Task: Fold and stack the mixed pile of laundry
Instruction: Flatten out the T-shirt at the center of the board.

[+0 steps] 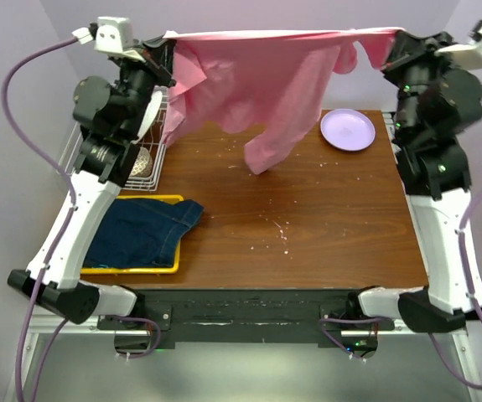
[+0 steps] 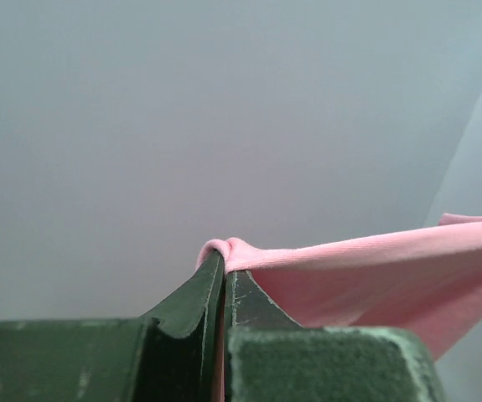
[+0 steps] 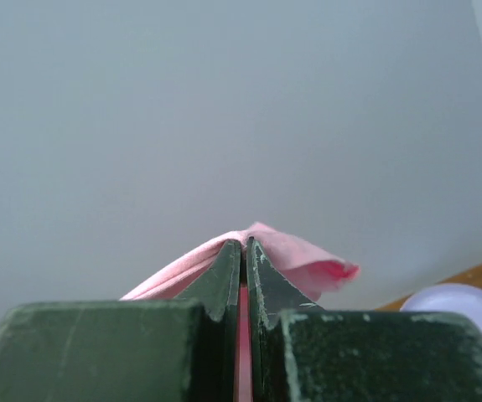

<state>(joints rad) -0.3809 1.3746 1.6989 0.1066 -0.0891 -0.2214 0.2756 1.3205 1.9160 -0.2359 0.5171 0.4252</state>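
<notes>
A large pink T-shirt (image 1: 261,79) hangs stretched high above the table's far edge, held between both arms. My left gripper (image 1: 169,38) is shut on its left top corner; pink cloth (image 2: 366,268) is pinched at the tips of my left gripper (image 2: 223,266). My right gripper (image 1: 396,35) is shut on the right top corner, and pink fabric (image 3: 303,255) folds over the tips of my right gripper (image 3: 244,244). The shirt's lower end dangles just above the wood. A dark blue denim garment (image 1: 144,232) lies in the yellow tray (image 1: 132,270) at the near left.
A lilac plate (image 1: 348,129) sits at the table's far right, also seen as the plate (image 3: 467,314) in the right wrist view. A white wire basket (image 1: 144,159) stands at the far left behind the left arm. The brown table (image 1: 291,226) has pale specks.
</notes>
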